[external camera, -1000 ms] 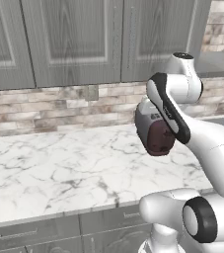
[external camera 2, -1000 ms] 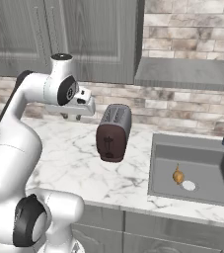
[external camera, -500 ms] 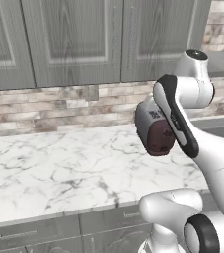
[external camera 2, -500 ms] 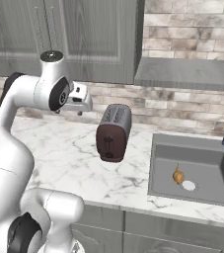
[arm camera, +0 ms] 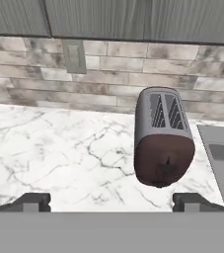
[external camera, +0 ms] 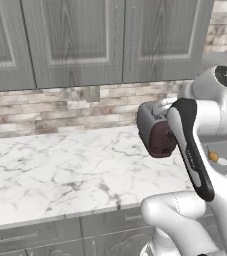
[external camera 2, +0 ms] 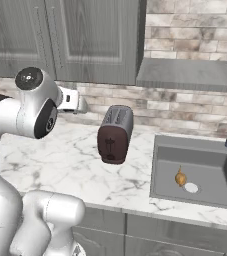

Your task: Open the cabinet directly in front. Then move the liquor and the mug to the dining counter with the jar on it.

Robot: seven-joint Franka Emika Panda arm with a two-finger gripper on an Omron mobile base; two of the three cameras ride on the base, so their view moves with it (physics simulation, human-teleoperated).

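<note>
Apparently nothing is done: the cabinet (external camera: 80, 40) across the frame's top has its doors closed. The gripper (arm camera: 111, 200), bottom centre, is spread wide and empty, above the worktop (arm camera: 59, 148), facing the toaster (arm camera: 162, 136).

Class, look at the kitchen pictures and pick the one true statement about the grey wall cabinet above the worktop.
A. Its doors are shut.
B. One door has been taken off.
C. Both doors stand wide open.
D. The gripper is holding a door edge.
A: the cabinet shows its recessed-panel doors flush and closed above the toaster, while the gripper hangs open over the marble worktop, touching nothing.
</note>
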